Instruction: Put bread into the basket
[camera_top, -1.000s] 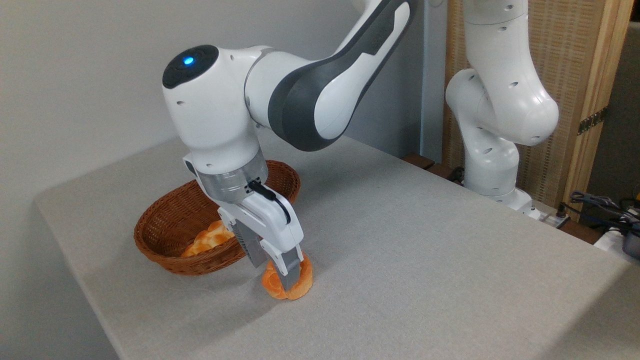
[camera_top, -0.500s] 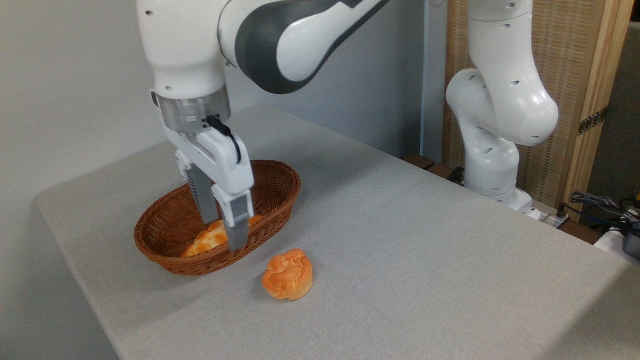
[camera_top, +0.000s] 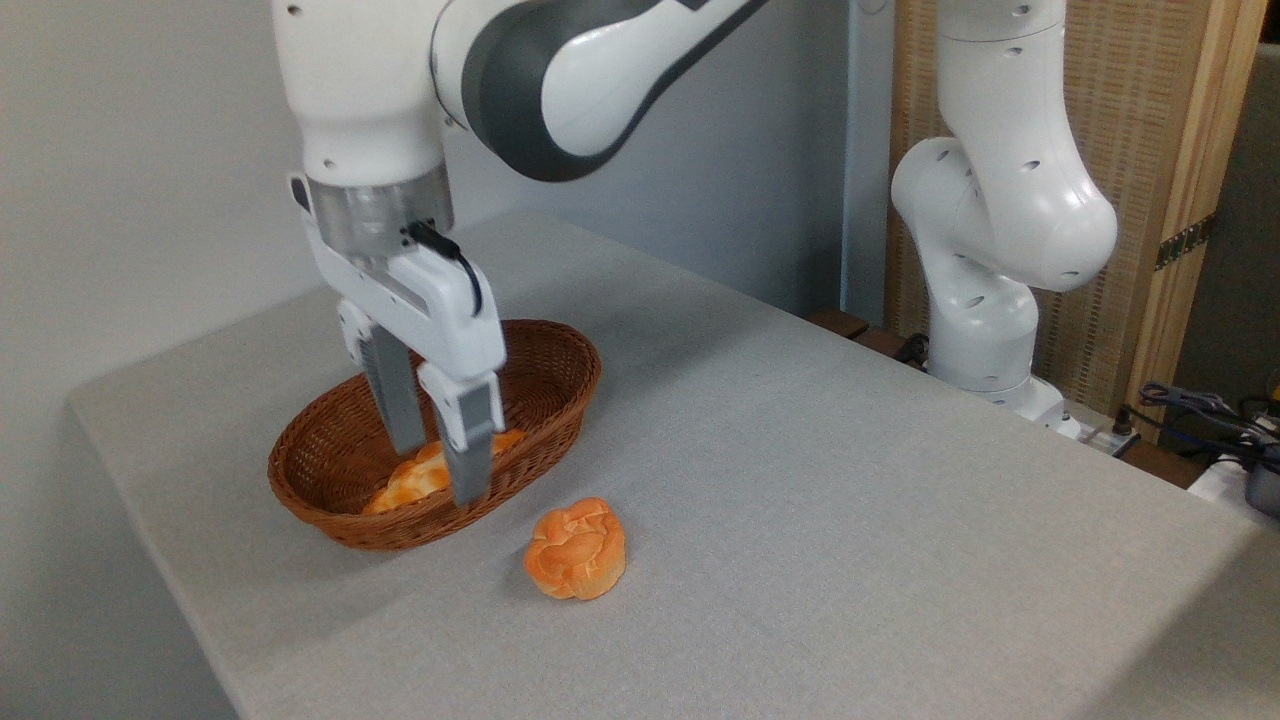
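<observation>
Hanging over the oval reddish-brown woven wicker basket (camera_top: 545, 375), the white two-finger gripper (camera_top: 438, 470) holds nothing: its grey fingers (camera_top: 468, 445) stand apart with an empty gap between them, tips down at about rim height on the basket's near side. A second ago those same fingers straddled the small chunky orange-golden roll with the lumpy lobed top (camera_top: 575, 549) down on the table; half a second ago the arm was already up and over the basket, and the roll had been left where it was. Since then the gripper has only drifted a touch to the left and upward.

That roll sits on the grey cloth-covered table (camera_top: 820, 520), just beside the basket's near rim and outside it, upright with its lobed top facing up. It looks unmoved across all three moments, so the grasp seems to have come away empty, either never closing on the bread or slipping off it on the lift.

Inside the basket lies a flatter, paler orange loaf (camera_top: 410, 482), partly hidden behind the fingers; that is not the piece to be moved.

My judgement is that the task has made no real progress: the bread is still out of the basket. The sensible next step would be to return over the roll, descend with the fingers either side of it, and close firmly before lifting.
</observation>
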